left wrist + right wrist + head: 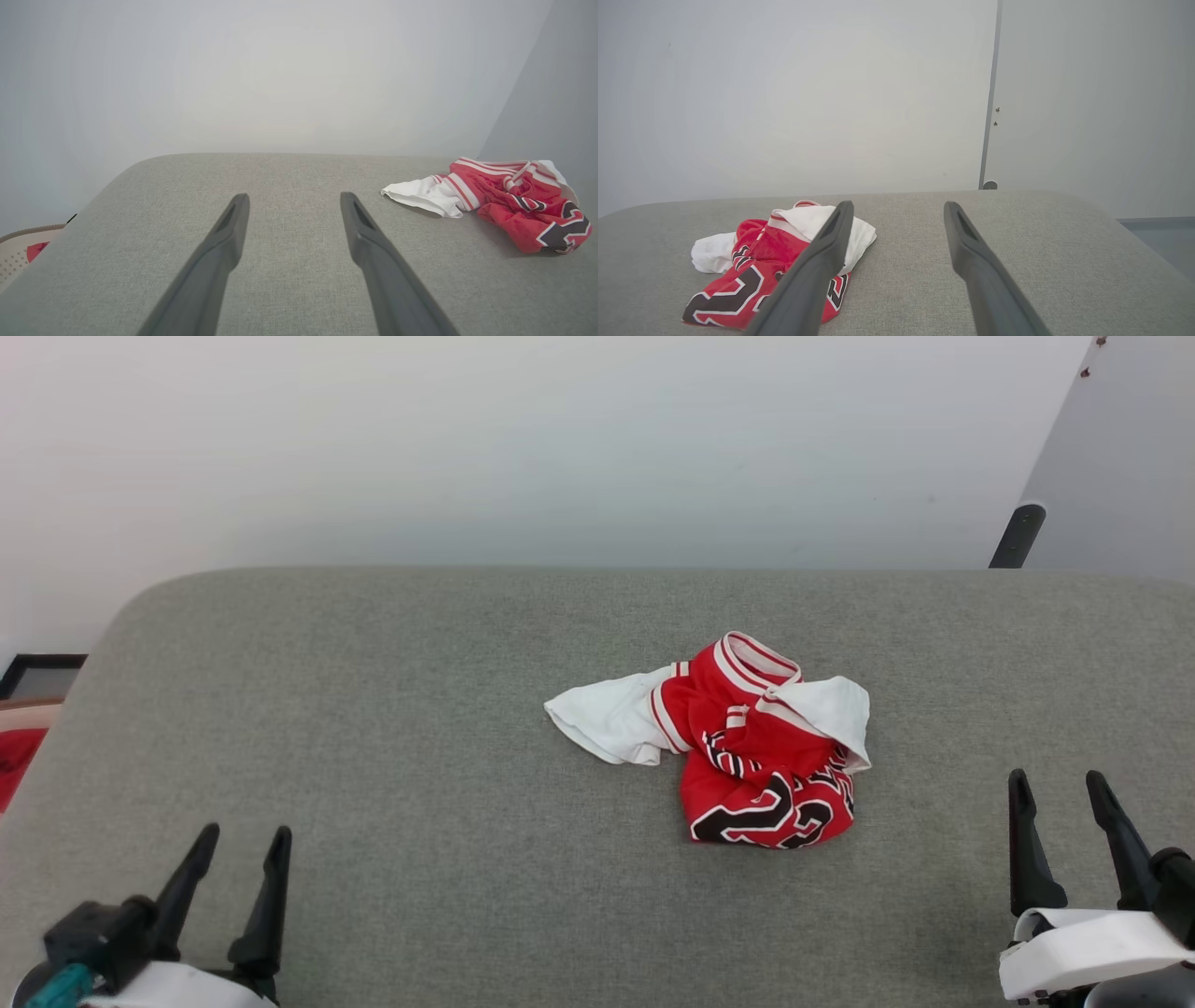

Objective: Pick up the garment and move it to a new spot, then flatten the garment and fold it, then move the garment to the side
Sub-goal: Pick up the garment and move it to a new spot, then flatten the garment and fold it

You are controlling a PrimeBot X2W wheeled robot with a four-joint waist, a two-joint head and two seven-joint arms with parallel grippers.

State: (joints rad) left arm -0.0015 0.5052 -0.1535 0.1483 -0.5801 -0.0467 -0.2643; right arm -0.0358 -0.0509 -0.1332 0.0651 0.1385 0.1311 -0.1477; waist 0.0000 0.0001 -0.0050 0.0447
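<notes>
A grey padded surface [373, 728] is seen with the garment [747, 747] left crumpled in a heap near its centre, the "23" turned up. The left jaws and right jaws are held wide and empty at the near corners, well apart from it, dark fingers [1025, 849] pointed forward.

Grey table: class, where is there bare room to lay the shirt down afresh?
Free: the wide bare stretch of the table between the shirt and the left hand; a narrower strip between the shirt and the right hand; the band behind the shirt. Crowded only where the shirt lies crumpled.
</notes>
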